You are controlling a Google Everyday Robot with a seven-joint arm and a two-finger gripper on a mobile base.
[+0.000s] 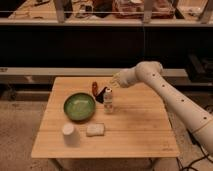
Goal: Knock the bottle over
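The small clear bottle [108, 100] with a white label stands upright near the middle of the wooden table [140, 125]. My gripper [102, 94] shows as a pale shape above the bottle's top, a little to its right. I cannot tell whether it touches the bottle. The white arm [165, 92] reaches in from the right, and its wrist is above and behind the bottle.
A slim red-orange bottle [94, 87] stands just behind a dark object. A green bowl [79, 106] sits left of the clear bottle. A white cup [68, 133] and a pale flat block [95, 130] sit near the front left. A dark shelf unit runs behind the table.
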